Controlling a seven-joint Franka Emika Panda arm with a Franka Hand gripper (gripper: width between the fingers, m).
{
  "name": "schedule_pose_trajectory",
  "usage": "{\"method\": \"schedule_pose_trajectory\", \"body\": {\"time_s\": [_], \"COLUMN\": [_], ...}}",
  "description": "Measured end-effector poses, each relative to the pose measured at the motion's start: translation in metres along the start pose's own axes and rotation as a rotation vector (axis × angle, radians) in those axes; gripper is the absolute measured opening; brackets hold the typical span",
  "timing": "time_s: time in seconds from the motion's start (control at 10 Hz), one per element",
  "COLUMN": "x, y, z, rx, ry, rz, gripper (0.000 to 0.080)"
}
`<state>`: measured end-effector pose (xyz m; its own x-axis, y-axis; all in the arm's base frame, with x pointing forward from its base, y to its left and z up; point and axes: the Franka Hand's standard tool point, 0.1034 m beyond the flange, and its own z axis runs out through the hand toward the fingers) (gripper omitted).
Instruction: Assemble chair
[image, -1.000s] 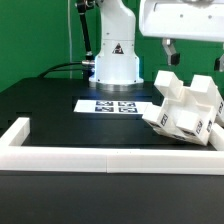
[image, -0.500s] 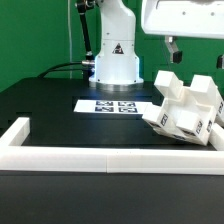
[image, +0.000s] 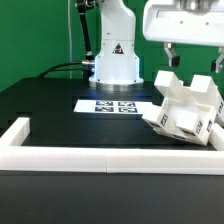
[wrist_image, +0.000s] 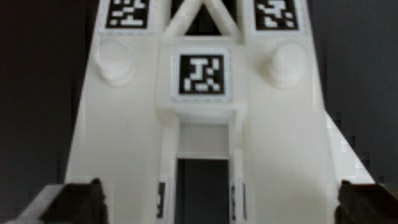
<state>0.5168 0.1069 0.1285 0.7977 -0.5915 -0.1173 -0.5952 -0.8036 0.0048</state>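
**Open gripper hangs over the chair at the right**

The chair (image: 185, 112), a chunky white structure of joined panels and bars, lies tilted on the black table (image: 45, 110) at the exterior view's right. It is just to the right of the marker board (image: 112, 105) and on the far side of the long white border rail (image: 100, 157). The gripper (image: 194, 60) hangs directly above the chair, with its jaws spread wide and nothing held between them. Its two dark fingers (image: 170, 52) point down, and their tips are just above the top edges of the chair, apart from it. In the wrist view the chair lies between the two fingertips, one on each side, and black-and-white tags (wrist_image: 203, 75) show on its white faces. The white robot base (image: 115, 60) stands far, behind the marker board.
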Motion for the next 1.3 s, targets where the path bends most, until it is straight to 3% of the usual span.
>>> {"method": "schedule_pose_trajectory", "body": {"time_s": [0.3,0.8,1.3], "x": [-0.001,0.019,0.056], "y": [0.003,0.002,-0.002], "z": [0.016,0.017,0.024], "rx": [-0.019,-0.003,0.017], "ry": [-0.005,0.026,0.097], "rz": [-0.011,-0.033,-0.076], "gripper": [0.0649,0.0649,0.0649]}}
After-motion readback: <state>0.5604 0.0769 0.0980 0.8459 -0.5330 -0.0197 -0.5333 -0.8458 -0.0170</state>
